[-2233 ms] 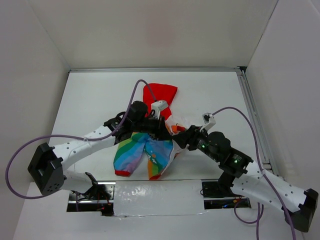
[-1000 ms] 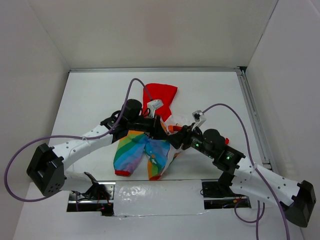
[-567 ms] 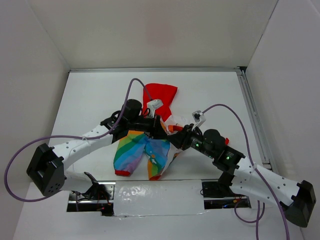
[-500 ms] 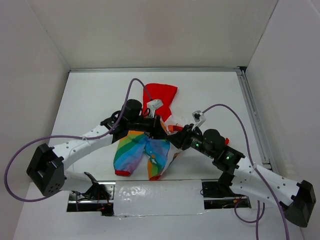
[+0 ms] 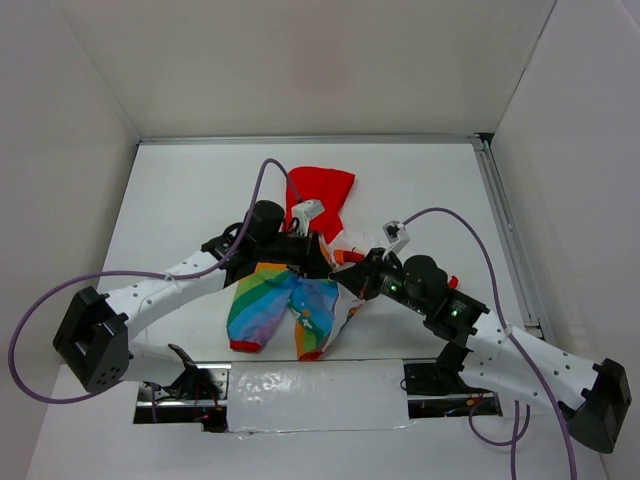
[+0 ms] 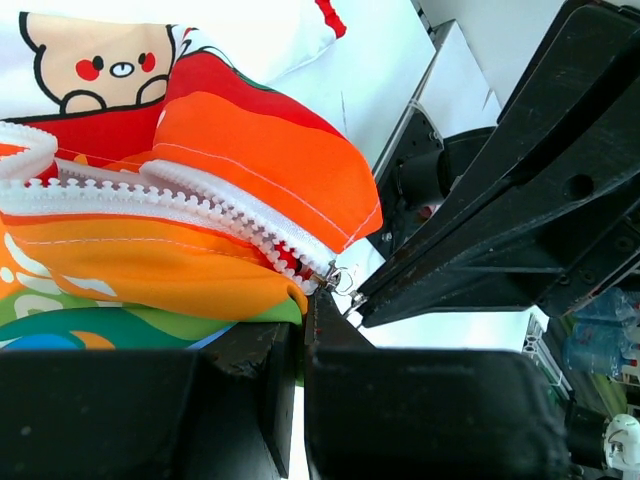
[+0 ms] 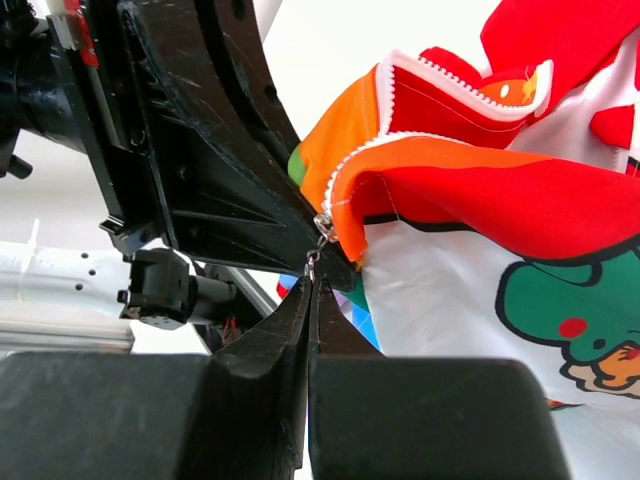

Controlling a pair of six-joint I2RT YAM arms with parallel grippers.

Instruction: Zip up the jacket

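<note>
Top view
Surface [image 5: 180, 190]: white and walled; both arms reach in from the near edge.
Jacket [image 5: 285, 300]: lies mid-surface, a little toward the near edge. The red hood [image 5: 320, 188] points at the far edge and the rainbow-striped sleeves at the near edge.
Left end effector [image 5: 322, 266]: sits over the jacket's front opening.
Right end effector [image 5: 347, 276]: just beside the left one, tips nearly meeting. The opening of either cannot be told from here.

Left wrist view
Left fingers [image 6: 430, 410]: pressed together with only a thin seam between them. The jacket's green-and-orange bottom edge is pinched at the tips.
Zipper teeth [image 6: 150, 195]: white, two rows converging toward the tips.
Zipper pull [image 6: 338, 281]: small metal piece at the end of the teeth, where the right arm's black fingertips meet it.
Bear print [image 6: 110, 62]: on the white lining beyond the teeth.

Right wrist view
Right fingers [image 7: 420, 420]: closed to a hairline, clamped on the zipper pull hanging from the slider at the orange edge.
Left arm: black fingers just behind the slider, against the fabric.
Green print [image 7: 560, 310]: on the white lining, beside the slider.
</note>
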